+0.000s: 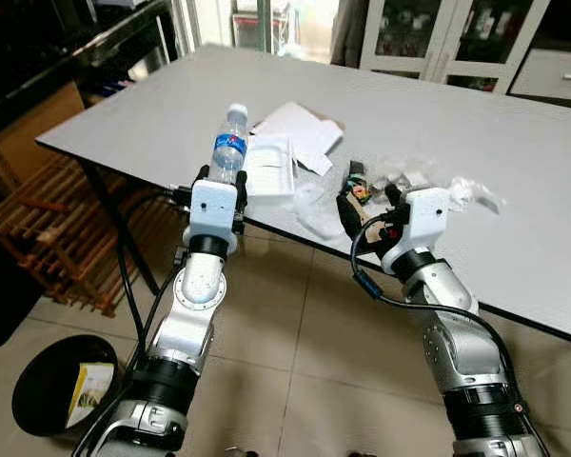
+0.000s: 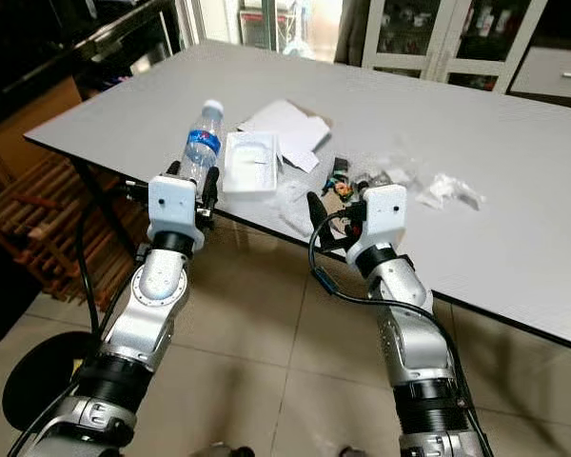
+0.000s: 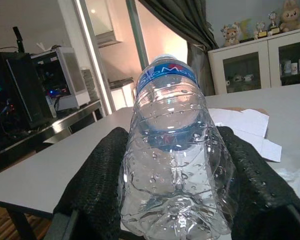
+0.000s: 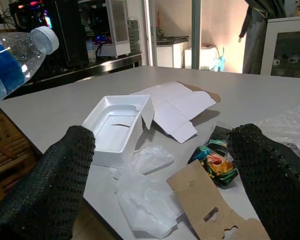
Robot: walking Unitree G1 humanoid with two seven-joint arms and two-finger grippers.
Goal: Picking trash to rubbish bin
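Two grippers up at the table's (image 1: pixel 514 152) near edge: left gripper (image 1: pixel 224 181) clamped mid-body on an empty bottle (image 1: pixel 229 143), judged light, slick and crushable; right gripper (image 4: pixel 155 180) spread over flimsy wrappers (image 4: pixel 145 195), best pinched at a fold.

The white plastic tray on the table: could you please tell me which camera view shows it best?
The right wrist view shows the white plastic tray best: close, open side up, its hollow visible. Both eye views show it smaller, beside the bottle held by the left end effector. The left wrist view shows the bottle close up.
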